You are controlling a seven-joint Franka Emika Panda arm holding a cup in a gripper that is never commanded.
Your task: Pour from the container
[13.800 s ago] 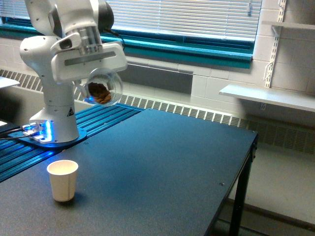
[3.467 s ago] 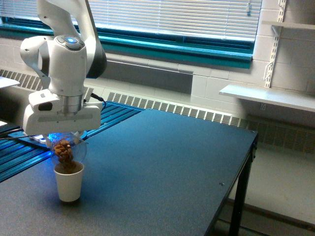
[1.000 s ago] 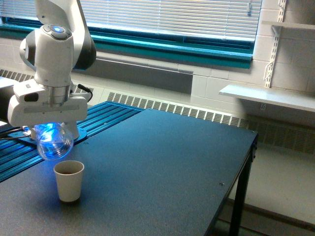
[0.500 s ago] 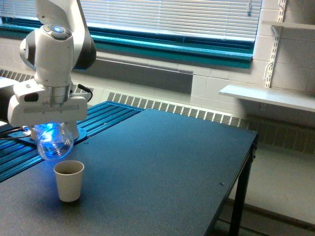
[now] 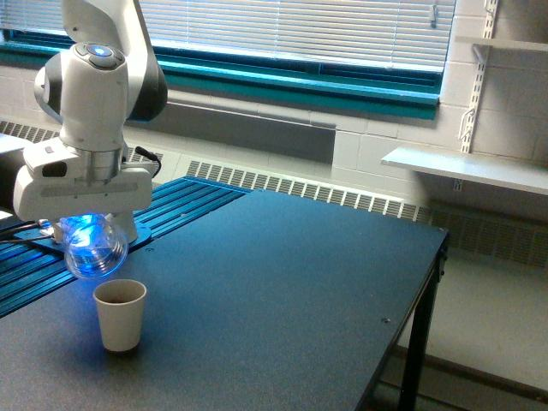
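Hanging from the gripper (image 5: 86, 224) of a white robot arm, a clear rounded container (image 5: 95, 249) is seen at the near left of a dark table (image 5: 282, 291). The container is clasped under the gripper's flat white body, though the fingers themselves are hidden. It is lit blue and looks empty, with no brown bits visible inside. It is held tipped, its mouth judged to face down and toward the camera, just above and slightly left of a cream paper cup (image 5: 120, 315) standing upright on the table, and apart from its rim. A few seconds earlier the container was lower, right over the cup, with brown pieces falling from it; since half a second ago nothing is seen to have moved
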